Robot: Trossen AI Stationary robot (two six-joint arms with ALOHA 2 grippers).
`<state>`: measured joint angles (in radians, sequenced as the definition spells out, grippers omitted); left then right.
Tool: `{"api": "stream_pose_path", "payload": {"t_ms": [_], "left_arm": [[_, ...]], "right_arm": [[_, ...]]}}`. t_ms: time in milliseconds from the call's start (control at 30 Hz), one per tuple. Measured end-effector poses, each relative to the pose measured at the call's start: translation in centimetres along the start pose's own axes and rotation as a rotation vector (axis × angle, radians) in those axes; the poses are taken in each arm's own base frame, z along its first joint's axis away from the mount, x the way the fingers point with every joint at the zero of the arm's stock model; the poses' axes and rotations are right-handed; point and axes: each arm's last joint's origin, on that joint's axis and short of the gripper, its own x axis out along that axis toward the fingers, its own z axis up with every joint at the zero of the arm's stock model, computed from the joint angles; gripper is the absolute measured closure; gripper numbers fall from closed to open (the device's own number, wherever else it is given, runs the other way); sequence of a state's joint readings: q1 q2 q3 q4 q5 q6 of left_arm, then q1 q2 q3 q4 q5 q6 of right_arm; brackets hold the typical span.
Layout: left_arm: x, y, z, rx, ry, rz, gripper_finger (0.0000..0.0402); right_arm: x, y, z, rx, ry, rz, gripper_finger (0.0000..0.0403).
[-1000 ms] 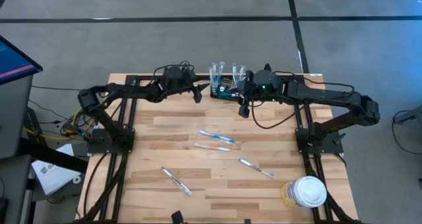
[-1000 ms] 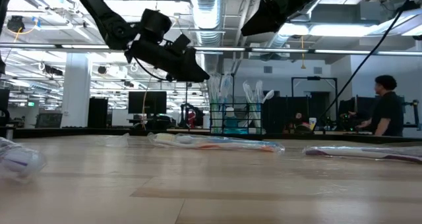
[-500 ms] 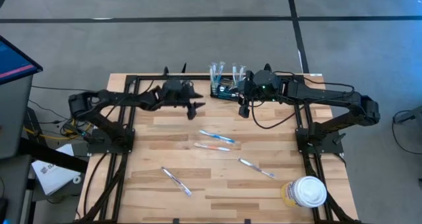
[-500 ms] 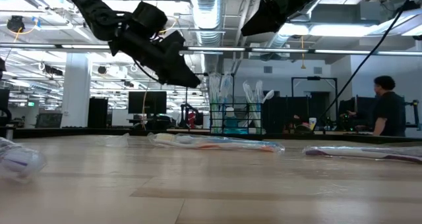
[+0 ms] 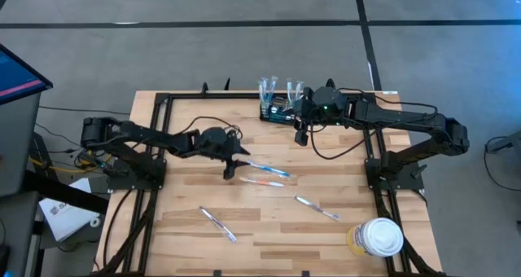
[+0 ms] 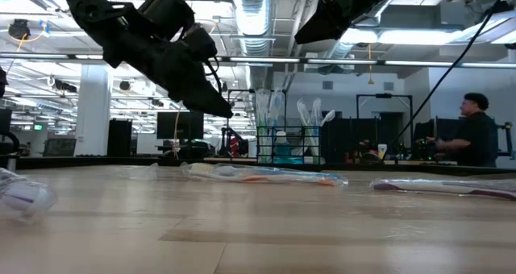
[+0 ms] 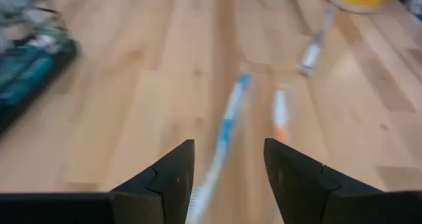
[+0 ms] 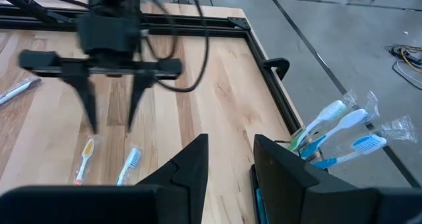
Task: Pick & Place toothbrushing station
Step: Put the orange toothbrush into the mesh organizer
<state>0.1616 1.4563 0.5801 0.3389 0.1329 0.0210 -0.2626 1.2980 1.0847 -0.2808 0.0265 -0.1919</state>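
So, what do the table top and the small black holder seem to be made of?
The table top looks like pale wood, matte: plank seams and grain show. The black holder seems to be thin dark wire, probably metal: the room shows through its bars. Its finish is unclear.

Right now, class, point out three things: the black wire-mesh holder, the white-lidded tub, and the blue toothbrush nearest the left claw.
black wire-mesh holder (image 5: 277,112), high view, its top rim.
white-lidded tub (image 5: 383,235), high view, middle of the lid.
blue toothbrush (image 5: 267,169), high view, mid-handle.
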Motion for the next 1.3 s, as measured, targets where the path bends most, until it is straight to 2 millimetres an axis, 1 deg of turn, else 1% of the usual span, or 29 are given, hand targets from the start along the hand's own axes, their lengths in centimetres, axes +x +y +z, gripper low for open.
{"api": "stream_pose_path", "payload": {"t_ms": [233,367,533,667,800,1067,1300], "left_arm": [[0.2,-2.8,-0.7,0.048,0.025,-0.088,0.0225],[0.1,-3.7,-1.5,0.049,0.05,-0.105,0.0225],[-0.1,-3.7,-2.7,-0.01,0.092,-0.089,0.0225],[-0.3,-3.6,-4.2,-0.017,0.138,-0.079,0.0225],[-0.5,-3.6,-5.2,-0.021,0.167,-0.077,0.0225],[-0.7,-3.4,-6.0,-0.012,0.185,-0.022,0.0224],[-0.7,-3.3,-6.0,-0.01,0.186,-0.01,0.0198]], "right_arm": [[0.0,0.0,0.0,0.0,0.0,0.0,0.0291],[0.0,0.0,0.0,0.0,0.001,0.001,0.0291],[0.0,0.0,0.0,0.001,0.001,0.001,0.0291],[0.0,0.0,0.0,0.001,0.001,0.001,0.0291],[0.0,0.0,0.0,0.0,0.001,0.001,0.0291],[0.0,0.0,0.0,0.0,0.001,0.001,0.0291],[0.0,0.0,0.0,0.0,0.0,0.001,0.0291]]}}
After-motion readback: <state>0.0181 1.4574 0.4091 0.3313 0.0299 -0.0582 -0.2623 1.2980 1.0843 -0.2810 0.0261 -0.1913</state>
